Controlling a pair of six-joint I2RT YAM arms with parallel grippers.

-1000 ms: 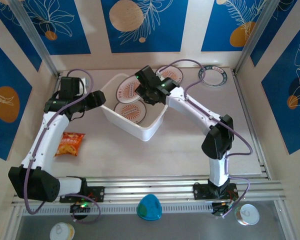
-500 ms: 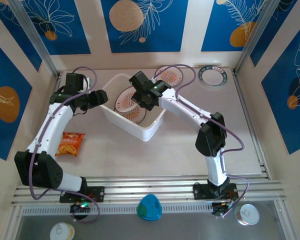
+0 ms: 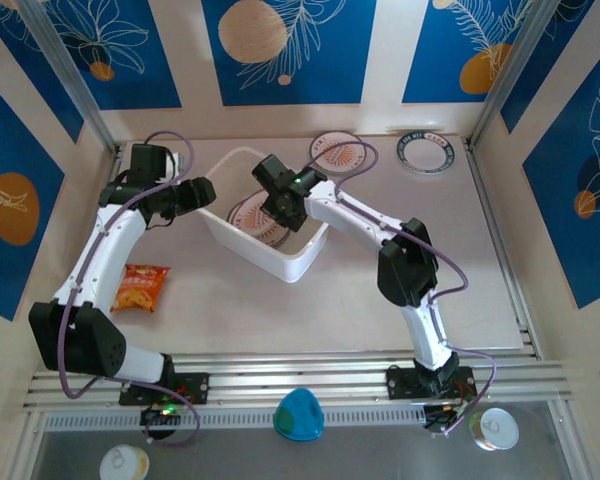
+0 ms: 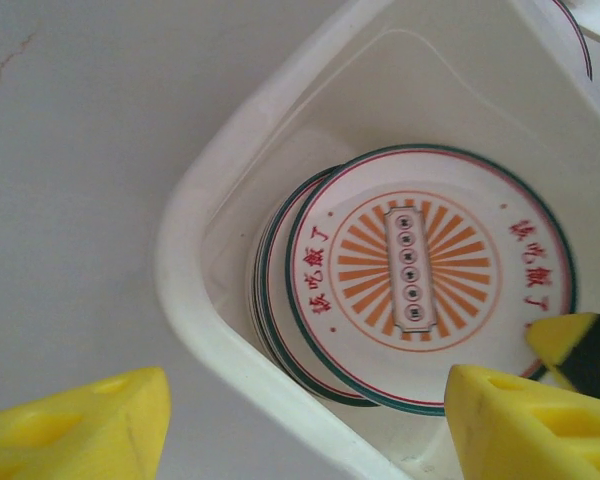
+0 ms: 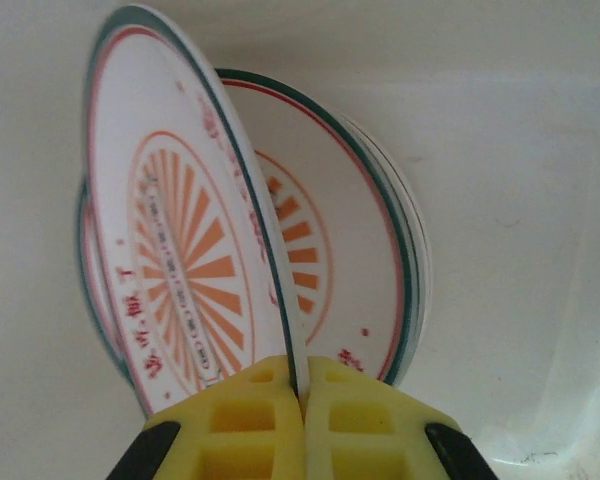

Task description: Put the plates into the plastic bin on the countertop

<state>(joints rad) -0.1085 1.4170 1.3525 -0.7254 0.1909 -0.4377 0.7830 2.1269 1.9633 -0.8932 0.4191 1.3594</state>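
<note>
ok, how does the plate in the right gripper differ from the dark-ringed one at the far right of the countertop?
Held plate: orange sunburst centre; dark-ringed plate: plain white centre in a wide dark ring. Held plate is pinched at its rim by the right gripper, tilted off the stack in the plastic bin; the dark-ringed plate lies flat on the countertop, untouched. Both are round and white.

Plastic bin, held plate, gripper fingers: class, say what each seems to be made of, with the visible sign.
Plastic bin: likely moulded plastic, milky and smooth, with a rolled rim. Held plate: glossy white, printed sunburst; glazed ceramic or melamine, cannot tell which. Fingers of the right gripper: matte yellow with moulded pockets, probably plastic or rubber.
</note>
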